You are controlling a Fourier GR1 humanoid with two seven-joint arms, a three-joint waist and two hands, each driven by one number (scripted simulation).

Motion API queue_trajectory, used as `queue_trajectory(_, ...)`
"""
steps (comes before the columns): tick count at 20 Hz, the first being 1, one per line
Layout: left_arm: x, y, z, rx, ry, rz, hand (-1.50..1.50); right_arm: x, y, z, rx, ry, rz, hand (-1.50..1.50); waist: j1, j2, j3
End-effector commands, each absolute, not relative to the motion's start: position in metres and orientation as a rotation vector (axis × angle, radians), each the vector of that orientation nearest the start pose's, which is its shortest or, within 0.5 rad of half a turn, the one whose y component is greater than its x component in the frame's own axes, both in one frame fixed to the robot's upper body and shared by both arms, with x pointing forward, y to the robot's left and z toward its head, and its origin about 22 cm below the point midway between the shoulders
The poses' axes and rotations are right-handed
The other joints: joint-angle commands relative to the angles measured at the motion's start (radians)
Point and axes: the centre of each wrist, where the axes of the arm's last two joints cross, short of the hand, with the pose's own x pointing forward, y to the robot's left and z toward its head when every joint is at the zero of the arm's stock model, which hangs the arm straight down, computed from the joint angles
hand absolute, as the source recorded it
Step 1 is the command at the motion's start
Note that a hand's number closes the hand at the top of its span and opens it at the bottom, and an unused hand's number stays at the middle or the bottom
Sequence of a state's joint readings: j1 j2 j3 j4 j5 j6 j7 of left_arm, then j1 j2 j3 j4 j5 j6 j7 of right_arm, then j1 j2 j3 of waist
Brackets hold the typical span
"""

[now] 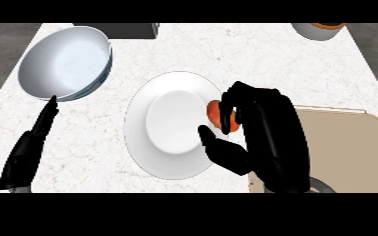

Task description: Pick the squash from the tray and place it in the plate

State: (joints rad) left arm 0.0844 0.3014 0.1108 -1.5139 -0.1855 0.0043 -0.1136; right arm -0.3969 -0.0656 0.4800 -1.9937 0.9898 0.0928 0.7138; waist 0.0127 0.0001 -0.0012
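The orange squash (220, 116) is held in my right hand (262, 130), whose fingers and thumb curl round it; only its left part shows. It hangs over the right rim of the white plate (159, 130), which lies at the counter's middle. The beige tray (339, 140) sits at the right, partly hidden behind my right hand and forearm. My left hand (33, 140) rests at the lower left with straight fingers pointing up, holding nothing.
A large white bowl (66, 62) stands tilted at the upper left, close above my left hand. A dark box (125, 30) sits at the back edge. A pot with an orange rim (319, 30) stands at the back right.
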Motion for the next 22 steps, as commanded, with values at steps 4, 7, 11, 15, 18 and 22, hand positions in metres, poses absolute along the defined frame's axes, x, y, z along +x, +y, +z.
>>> queue_trajectory(4, 0.226, 0.342, 0.002, 0.460, -1.516, -0.303, 0.00, 0.270, -0.042, 0.140, -0.767, -1.609, 0.841, 1.50, 0.008, 0.004, 0.001)
queue_trajectory(7, 0.225, 0.336, 0.002, 0.463, -1.527, -0.306, 0.00, 0.289, -0.027, 0.151, -0.731, -1.569, 0.867, 1.50, 0.006, 0.003, 0.001)
queue_trajectory(11, 0.212, 0.336, 0.001, 0.453, -1.513, -0.302, 0.00, 0.301, -0.003, 0.121, -0.732, -1.540, 0.870, 1.50, 0.018, 0.003, 0.001)
queue_trajectory(15, 0.226, 0.334, 0.000, 0.434, -1.531, -0.322, 0.00, 0.305, -0.005, 0.084, -0.570, -1.469, 0.854, 1.50, 0.026, 0.008, 0.001)
queue_trajectory(18, 0.238, 0.332, 0.006, 0.433, -1.524, -0.324, 0.00, 0.319, -0.007, 0.074, -0.622, -1.426, 0.667, -1.50, 0.025, 0.009, 0.001)
queue_trajectory(22, 0.224, 0.346, -0.005, 0.462, -1.535, -0.332, 0.00, 0.327, 0.006, 0.074, -0.614, -1.384, 0.686, -1.50, 0.023, 0.005, 0.001)
